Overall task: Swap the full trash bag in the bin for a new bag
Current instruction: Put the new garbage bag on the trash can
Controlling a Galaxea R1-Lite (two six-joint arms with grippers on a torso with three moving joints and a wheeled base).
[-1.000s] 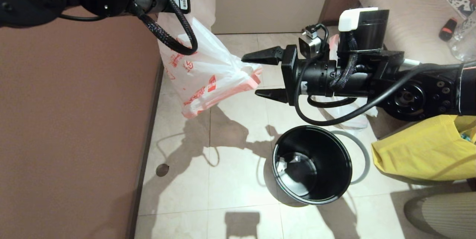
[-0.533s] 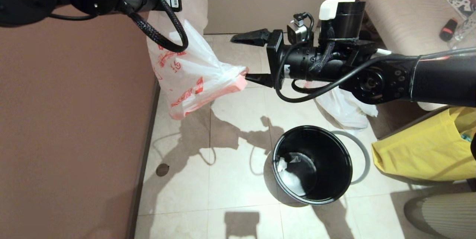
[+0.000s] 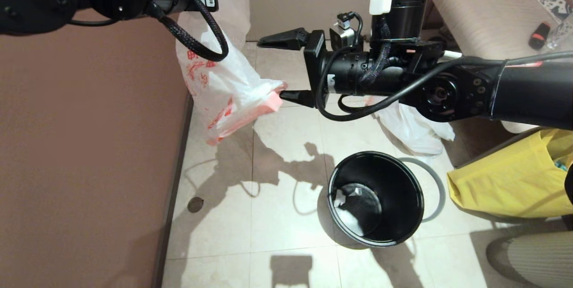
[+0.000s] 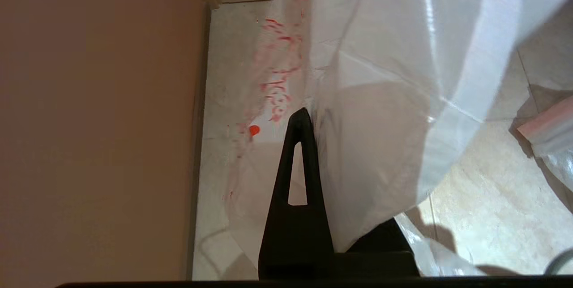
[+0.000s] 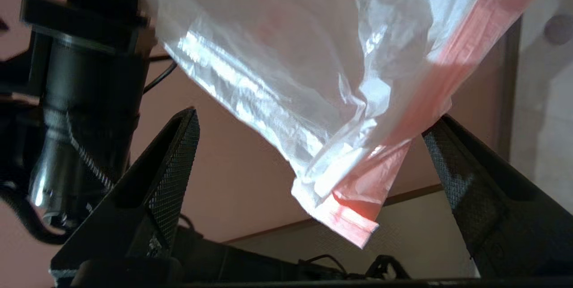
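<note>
White new bag [image 3: 224, 86] — red characters, glossy black bin [image 3: 376, 198] — grey hoop [image 3: 436, 189]

Left arm: raised at upper left of head view, forearm reaching inward, left claw [image 4: 301, 120] with fingers pressed together, pinching thin plastic. Right arm: extended level from the right across mid-scene, right claw [image 3: 274, 68] pointing toward the left arm, fingers spread wide apart, nothing clamped between them

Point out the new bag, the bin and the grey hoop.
new bag [image 3: 224, 86]: head view, on its hanging white side beside the red print.
bin [image 3: 405, 198]: head view, on the glossy black inner wall.
grey hoop [image 3: 436, 185]: head view, on the arc showing beside the bin.
</note>
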